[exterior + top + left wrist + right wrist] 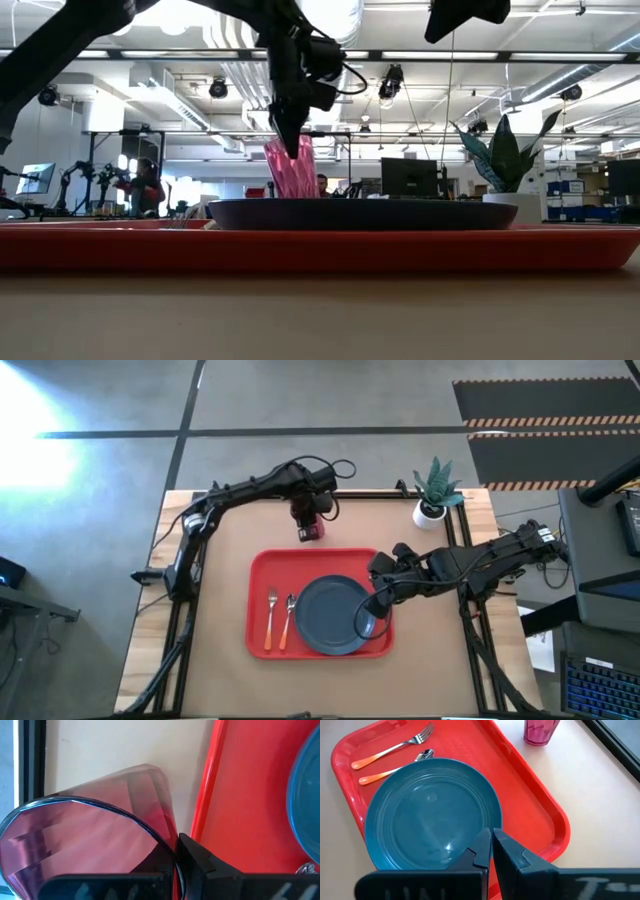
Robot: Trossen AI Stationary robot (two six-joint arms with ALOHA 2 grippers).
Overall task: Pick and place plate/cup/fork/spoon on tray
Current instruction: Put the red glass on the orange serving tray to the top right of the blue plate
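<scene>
My left gripper [311,526] is pinched on the rim of the cup [312,530], which stands upright, probably on the table just beyond the tray's [262,573] far edge, so it goes toward me; my right gripper [374,603], fingers together, hovers over the plate [330,616].

A tan table [220,610] carries a red tray [262,575] near its middle. Just beyond the tray's far edge is a dark red cup [311,530]. A white pot with a green plant [431,510] stands far right.
</scene>
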